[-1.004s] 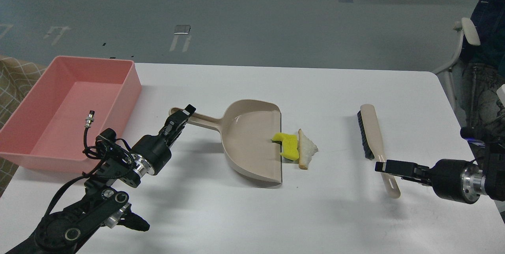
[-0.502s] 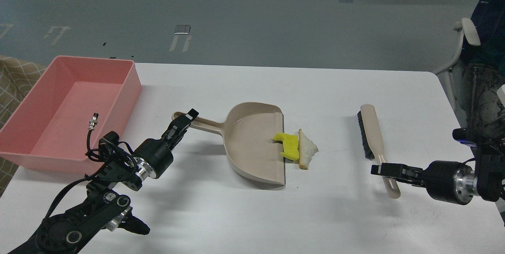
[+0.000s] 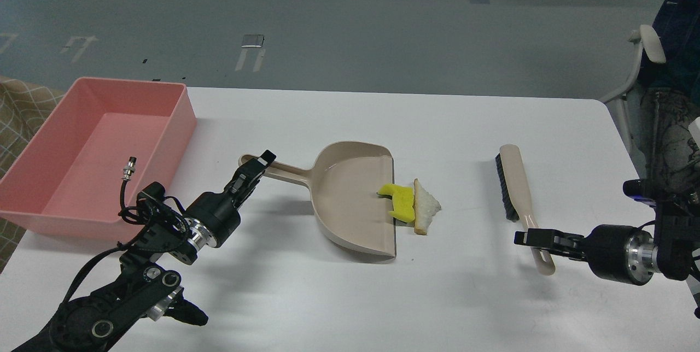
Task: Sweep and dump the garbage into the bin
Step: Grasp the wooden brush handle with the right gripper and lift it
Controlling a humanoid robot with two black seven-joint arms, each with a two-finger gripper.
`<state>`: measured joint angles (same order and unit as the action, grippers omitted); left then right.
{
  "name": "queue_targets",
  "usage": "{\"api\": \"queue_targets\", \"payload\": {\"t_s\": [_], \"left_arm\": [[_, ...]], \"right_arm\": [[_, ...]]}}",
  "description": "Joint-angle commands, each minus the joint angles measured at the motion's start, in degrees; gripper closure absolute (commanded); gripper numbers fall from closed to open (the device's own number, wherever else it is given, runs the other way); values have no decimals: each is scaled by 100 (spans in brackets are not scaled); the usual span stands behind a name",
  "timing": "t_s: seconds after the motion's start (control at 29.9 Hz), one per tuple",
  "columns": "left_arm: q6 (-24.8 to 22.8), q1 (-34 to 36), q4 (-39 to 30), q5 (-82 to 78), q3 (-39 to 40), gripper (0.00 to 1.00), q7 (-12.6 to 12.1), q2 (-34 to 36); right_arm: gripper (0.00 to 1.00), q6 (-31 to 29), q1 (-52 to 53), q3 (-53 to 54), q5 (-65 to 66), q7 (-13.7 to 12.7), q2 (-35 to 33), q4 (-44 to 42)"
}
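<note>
On the white table, the pink bin sits well left of the beige dustpan, whose open lip touches the garbage, yellow chunk and bread slice. My left gripper clasps the dustpan's handle; right of the dustpan, my right gripper clamps the brush handle.

- The left gripper, at the dustpan handle's end, has shifted slightly right and down, and the dustpan with it: its lip now sits squarer against the yellow chunk.
- The right gripper has moved left and lower, onto the brush handle's near end.
</note>
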<state>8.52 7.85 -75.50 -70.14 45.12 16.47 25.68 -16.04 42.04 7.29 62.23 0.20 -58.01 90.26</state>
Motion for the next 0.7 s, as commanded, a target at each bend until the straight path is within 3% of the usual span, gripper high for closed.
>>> {"api": "queue_targets", "payload": {"t_s": [0.0,0.2,0.3,0.67], "left_arm": [[0,-2,0,0,-3,100,14,-2],[0,-2,0,0,5,100,6,-2],[0,15,0,0,5,100,6,-2],[0,15,0,-9,-4,100,14,112]], "right_arm": [[58,-4,6,0,-1,-11,0,9],[89,-4,6,0,-10,-266,0,18],[98,-4,23,0,-10,-275,0,35],[100,-13,138,9,-18,-310,-70,562]]}}
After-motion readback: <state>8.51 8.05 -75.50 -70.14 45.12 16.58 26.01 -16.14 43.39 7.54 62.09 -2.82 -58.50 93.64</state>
